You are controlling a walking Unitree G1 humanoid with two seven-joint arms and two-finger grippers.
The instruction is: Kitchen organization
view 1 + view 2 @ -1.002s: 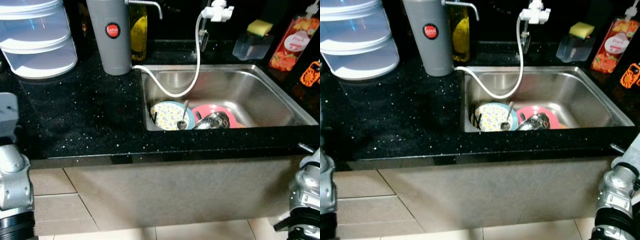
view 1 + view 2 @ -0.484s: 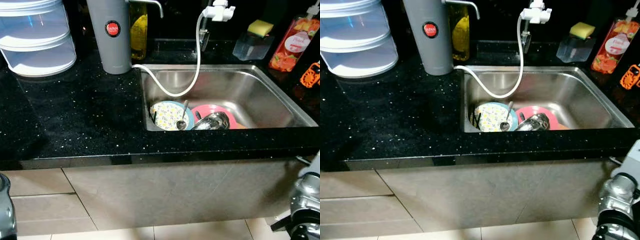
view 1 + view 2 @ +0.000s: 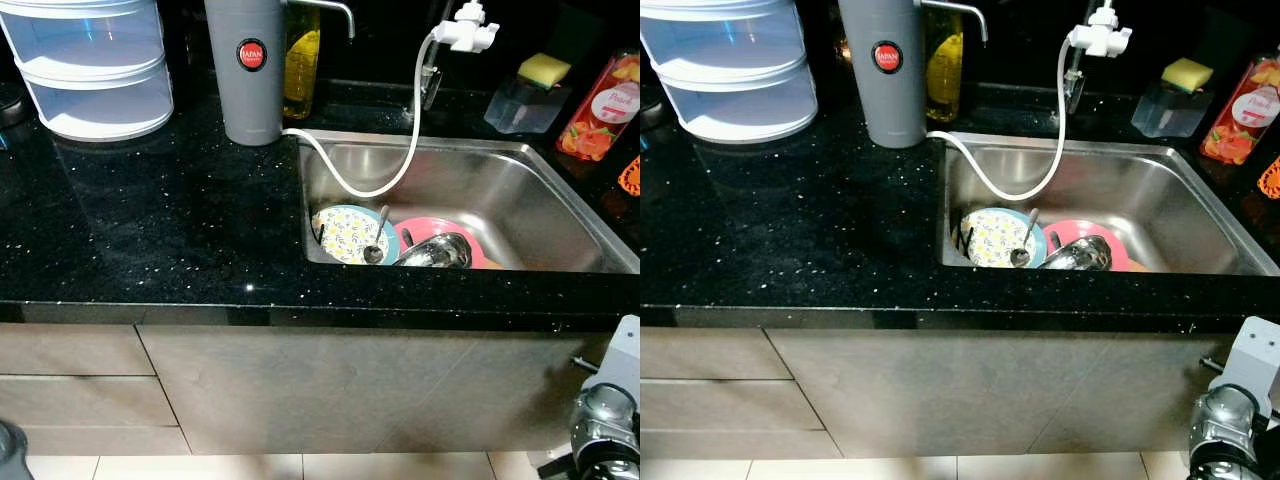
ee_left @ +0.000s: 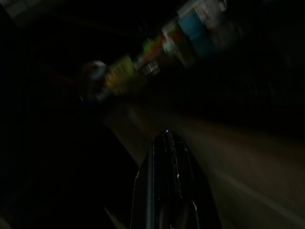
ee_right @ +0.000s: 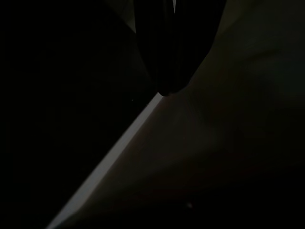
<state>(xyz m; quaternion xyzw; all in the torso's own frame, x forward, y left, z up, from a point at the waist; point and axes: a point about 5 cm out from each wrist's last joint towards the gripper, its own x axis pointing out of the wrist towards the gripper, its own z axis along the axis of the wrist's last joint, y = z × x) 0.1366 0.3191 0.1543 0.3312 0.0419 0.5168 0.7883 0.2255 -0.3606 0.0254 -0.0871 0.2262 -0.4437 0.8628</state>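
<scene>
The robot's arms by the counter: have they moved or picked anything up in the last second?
Both arms dropped down and out of the way; the right arm hangs low below the counter. Nothing was picked up. The view shifted because the camera moved. The floral plate, spoon and pink plate lie unmoved in the sink.

Eye views: sharp, dim; glare on sink (image 3: 520, 200) steel, specks glinting on black table (image 3: 150, 230). Wrist views near-black; beyond left fingers (image 4: 167, 191), blurred coloured smears.

Glossy speckled black counter (image 3: 150, 230), brushed steel sink (image 3: 520, 190)
</scene>
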